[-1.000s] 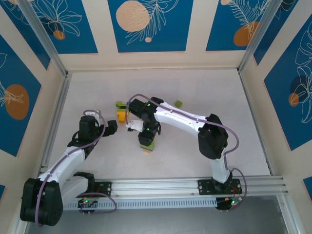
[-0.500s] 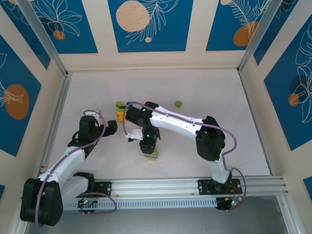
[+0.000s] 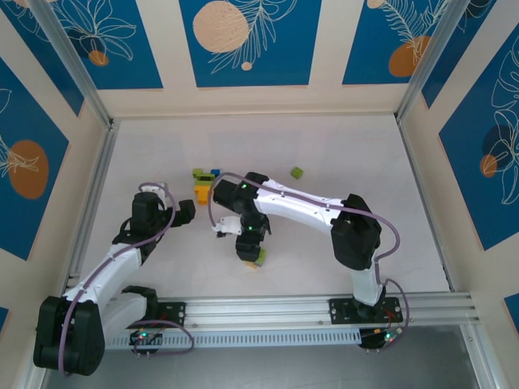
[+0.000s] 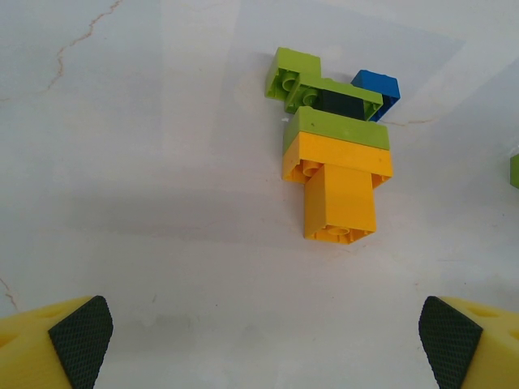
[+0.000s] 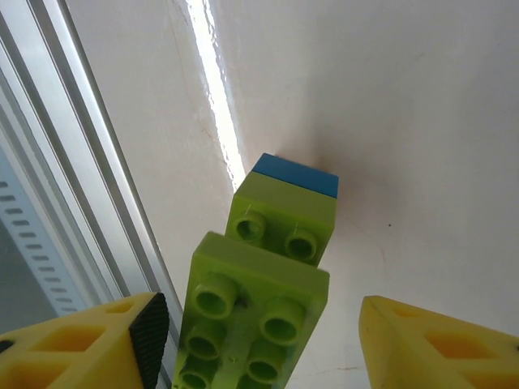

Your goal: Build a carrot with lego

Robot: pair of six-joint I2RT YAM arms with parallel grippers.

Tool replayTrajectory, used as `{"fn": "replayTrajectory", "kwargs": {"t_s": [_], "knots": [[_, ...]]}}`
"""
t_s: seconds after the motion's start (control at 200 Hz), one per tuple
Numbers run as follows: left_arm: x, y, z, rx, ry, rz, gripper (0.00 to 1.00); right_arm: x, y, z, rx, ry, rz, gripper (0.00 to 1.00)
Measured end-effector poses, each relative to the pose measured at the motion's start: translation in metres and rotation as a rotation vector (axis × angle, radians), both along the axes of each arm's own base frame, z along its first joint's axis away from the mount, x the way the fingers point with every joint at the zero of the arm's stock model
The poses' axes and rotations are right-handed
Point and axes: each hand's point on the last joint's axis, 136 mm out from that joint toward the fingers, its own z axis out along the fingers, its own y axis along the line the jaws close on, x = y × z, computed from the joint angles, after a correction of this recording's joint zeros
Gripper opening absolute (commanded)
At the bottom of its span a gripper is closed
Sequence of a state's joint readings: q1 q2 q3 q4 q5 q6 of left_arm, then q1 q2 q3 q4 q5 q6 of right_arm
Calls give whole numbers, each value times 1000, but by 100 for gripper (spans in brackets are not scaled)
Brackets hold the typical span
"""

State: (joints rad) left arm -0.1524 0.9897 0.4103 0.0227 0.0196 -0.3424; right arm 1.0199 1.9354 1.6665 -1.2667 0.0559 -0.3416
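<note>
An orange lego stack (image 4: 340,190) capped by a lime brick lies flat on the table, touching lime bricks (image 4: 296,77), a dark piece (image 4: 336,101) and a blue brick (image 4: 377,85). From above this cluster (image 3: 201,190) lies just beyond my left gripper (image 3: 185,212). The left gripper (image 4: 263,340) is open, nothing between its pads. My right gripper (image 3: 251,243) hangs over a lime stack (image 3: 256,258) near the front. In the right wrist view that lime stack (image 5: 259,308), with a blue brick (image 5: 296,174) at its far end, sits between the wide-open fingers (image 5: 259,324), a gap on each side.
A lone lime brick (image 3: 298,173) lies farther back on the right, and a lime edge (image 4: 514,170) shows at the left wrist view's right border. The aluminium rail (image 3: 284,306) runs along the near table edge, close beside the lime stack (image 5: 73,203). Patterned walls enclose the table.
The right gripper has swung toward the near rail, and the lime stack has travelled a little way with it. The left arm has stayed still.
</note>
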Motion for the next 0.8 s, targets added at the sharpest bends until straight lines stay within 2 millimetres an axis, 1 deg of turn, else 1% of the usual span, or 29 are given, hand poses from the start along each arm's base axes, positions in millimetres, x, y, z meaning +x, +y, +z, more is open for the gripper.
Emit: {"fn": "replayTrajectory", "kwargs": {"t_s": [0.115, 0.215, 0.285, 0.325, 0.38, 0.445, 0.49, 0.56, 0.59, 0.625, 0.64, 0.715, 0.76, 0.8], "knots": [[0, -1, 1, -4, -2, -5, 100, 6, 4, 18, 70, -52, -4, 70], [4, -6, 7, -22, -31, -24, 100, 18, 8, 45, 161, -140, -27, 72], [5, -10, 12, -43, -66, -46, 100, 31, 9, 68, 227, -224, -62, 73], [4, -14, 14, -57, -88, -63, 100, 42, 8, 81, 262, -276, -99, 74], [2, -19, 19, -79, -121, -91, 100, 58, 3, 94, 293, -332, -157, 76], [-2, -26, 26, -108, -168, -129, 100, 84, -8, 104, 304, -389, -257, 77], [-4, -31, 32, -128, -201, -155, 100, 108, -20, 108, 291, -424, -360, 77], [-6, -37, 42, -154, -248, -191, 100, 148, -42, 108, 263, -457, -549, 76], [-7, -39, 47, -162, -269, -204, 100, 167, -54, 104, 249, -461, -644, 76], [-7, -41, 52, -169, -289, -217, 100, 184, -66, 99, 236, -461, -736, 76], [-8, -43, 55, -173, -298, -224, 100, 193, -73, 94, 229, -455, -783, 76], [-8, -46, 62, -182, -325, -242, 100, 225, -101, 70, 188, -444, -945, 76], [-8, -47, 64, -185, -332, -250, 100, 239, -115, 53, 155, -431, -1010, 75], [-8, -48, 64, -188, -335, -255, 100, 248, -121, 38, 130, -423, -1041, 75]]}}
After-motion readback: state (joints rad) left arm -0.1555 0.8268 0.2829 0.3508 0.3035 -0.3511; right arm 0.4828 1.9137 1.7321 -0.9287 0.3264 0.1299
